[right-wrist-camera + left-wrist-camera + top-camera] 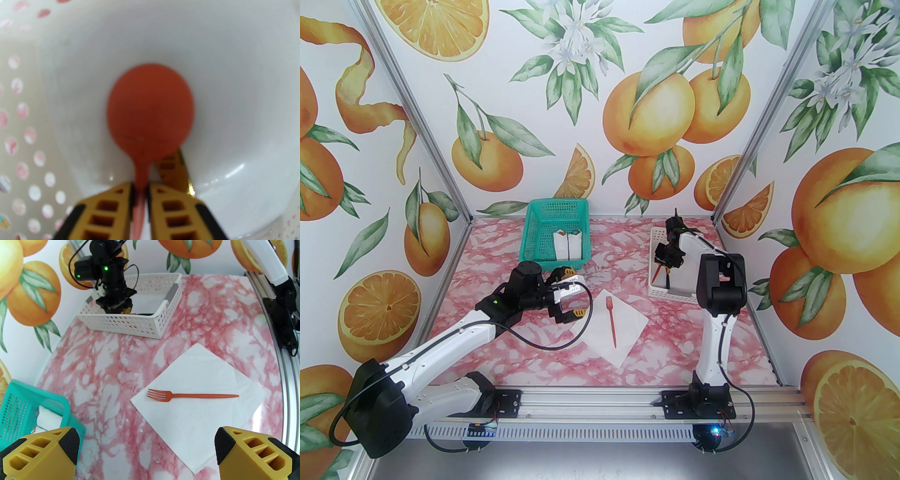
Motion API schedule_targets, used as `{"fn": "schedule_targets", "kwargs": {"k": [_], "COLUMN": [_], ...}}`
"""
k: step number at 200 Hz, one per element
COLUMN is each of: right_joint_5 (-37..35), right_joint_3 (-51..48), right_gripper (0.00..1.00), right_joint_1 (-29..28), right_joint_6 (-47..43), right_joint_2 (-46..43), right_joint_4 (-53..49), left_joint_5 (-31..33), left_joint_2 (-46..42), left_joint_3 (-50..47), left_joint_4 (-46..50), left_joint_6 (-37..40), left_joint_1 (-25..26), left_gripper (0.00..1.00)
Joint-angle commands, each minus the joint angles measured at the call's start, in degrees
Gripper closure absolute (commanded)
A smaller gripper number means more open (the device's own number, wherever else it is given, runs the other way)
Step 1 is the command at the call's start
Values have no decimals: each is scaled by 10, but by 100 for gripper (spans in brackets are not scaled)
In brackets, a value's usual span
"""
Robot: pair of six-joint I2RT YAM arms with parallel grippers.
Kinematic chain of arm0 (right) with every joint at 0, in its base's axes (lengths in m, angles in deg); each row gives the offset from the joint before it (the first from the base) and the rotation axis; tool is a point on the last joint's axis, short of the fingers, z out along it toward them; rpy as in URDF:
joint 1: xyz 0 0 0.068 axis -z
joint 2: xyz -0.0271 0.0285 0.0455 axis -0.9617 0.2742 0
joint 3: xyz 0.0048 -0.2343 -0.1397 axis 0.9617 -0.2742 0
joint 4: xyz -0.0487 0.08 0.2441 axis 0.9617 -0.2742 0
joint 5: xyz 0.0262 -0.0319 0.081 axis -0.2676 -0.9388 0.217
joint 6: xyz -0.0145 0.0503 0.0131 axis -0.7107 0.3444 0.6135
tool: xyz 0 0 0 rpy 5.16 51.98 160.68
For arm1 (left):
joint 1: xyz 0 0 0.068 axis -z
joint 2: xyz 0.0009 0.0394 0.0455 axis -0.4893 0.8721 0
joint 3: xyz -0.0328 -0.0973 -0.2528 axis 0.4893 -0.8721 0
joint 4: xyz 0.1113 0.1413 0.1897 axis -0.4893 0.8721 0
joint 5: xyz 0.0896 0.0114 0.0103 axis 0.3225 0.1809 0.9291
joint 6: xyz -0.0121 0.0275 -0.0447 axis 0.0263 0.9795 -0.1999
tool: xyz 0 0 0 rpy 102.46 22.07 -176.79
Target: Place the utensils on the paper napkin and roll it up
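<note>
The paper napkin lies flat as a white diamond on the pink marble table. An orange fork rests across the napkin's middle. My left gripper hovers open just left of the napkin, nothing between its yellow fingers. Over at the right, my right gripper reaches down into the white perforated basket. It is shut on the thin handle of the orange spoon, whose round bowl points at the basket floor. A dark slim piece, perhaps the knife, lies beside it.
A teal basket stands at the back centre, holding two white wrapped bundles. The left arm's black cable loops over the napkin's left corner. Patterned walls close the table on three sides.
</note>
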Motion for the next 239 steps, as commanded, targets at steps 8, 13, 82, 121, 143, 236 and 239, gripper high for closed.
{"fn": "schedule_targets", "kwargs": {"k": [8,13,82,121,143,236,239], "right_joint_5": [-10,-10,-18,-24,-31,-54,-53], "right_joint_3": [-11,-14,-19,-39,-42,-55,-55], "right_gripper": [85,85,85,85,85,85,85], "right_joint_1": [-4,-5,-4,-4,-3,-4,-4], "right_joint_6": [-13,-15,-29,-39,-45,-67,-67], "right_joint_2": [17,12,-36,-66,-83,-178,-180], "right_joint_4": [-5,0,11,11,9,-11,-12], "left_joint_5": [-4,-4,-5,-5,-6,-9,-10], "left_joint_2": [2,2,2,1,0,-4,-4], "left_joint_3": [24,24,24,25,25,25,25], "left_joint_4": [7,7,7,7,6,4,3], "left_joint_6": [9,9,9,8,8,3,3], "left_joint_1": [3,3,3,3,3,3,4], "left_gripper": [0,0,0,0,0,0,0]}}
